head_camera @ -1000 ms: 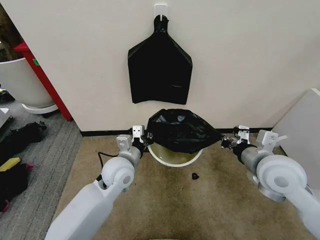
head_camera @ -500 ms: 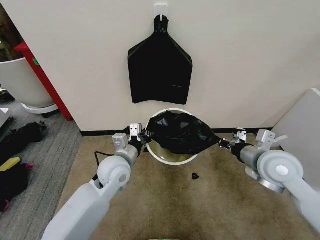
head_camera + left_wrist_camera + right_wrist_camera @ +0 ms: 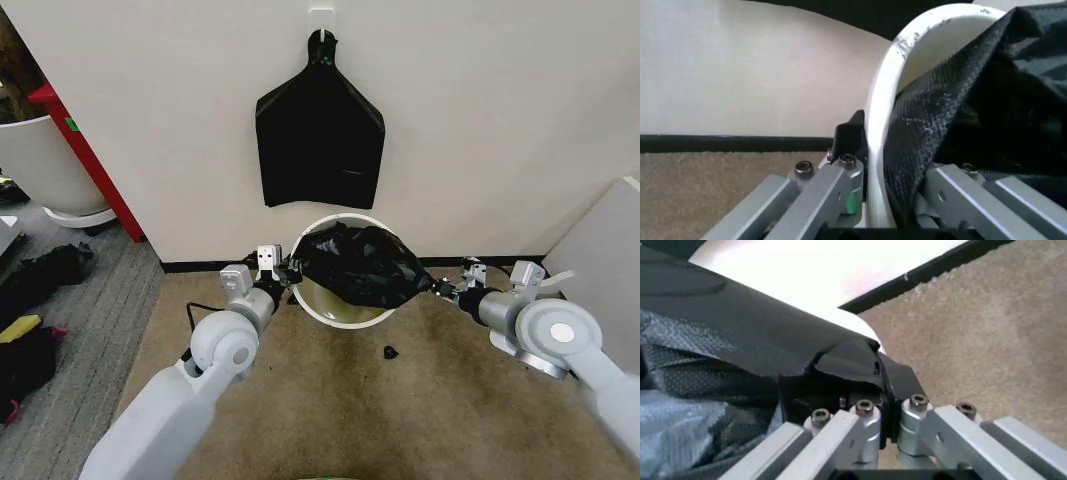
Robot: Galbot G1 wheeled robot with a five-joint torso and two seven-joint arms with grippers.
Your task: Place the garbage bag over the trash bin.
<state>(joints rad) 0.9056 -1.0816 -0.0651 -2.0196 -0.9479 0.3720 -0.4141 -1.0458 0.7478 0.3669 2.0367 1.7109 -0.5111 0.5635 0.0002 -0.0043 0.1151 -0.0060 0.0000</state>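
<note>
The garbage bag (image 3: 358, 264) is thin, shiny and crinkly, so it should feel very light and floppy and could rip. It sits puffed up across the round, smooth, cream trash bin (image 3: 312, 306) on the brown carpet (image 3: 330, 400). The left gripper (image 3: 283, 272) and right gripper (image 3: 444, 287) each seem to pinch one edge, the best place to hold it.
</note>
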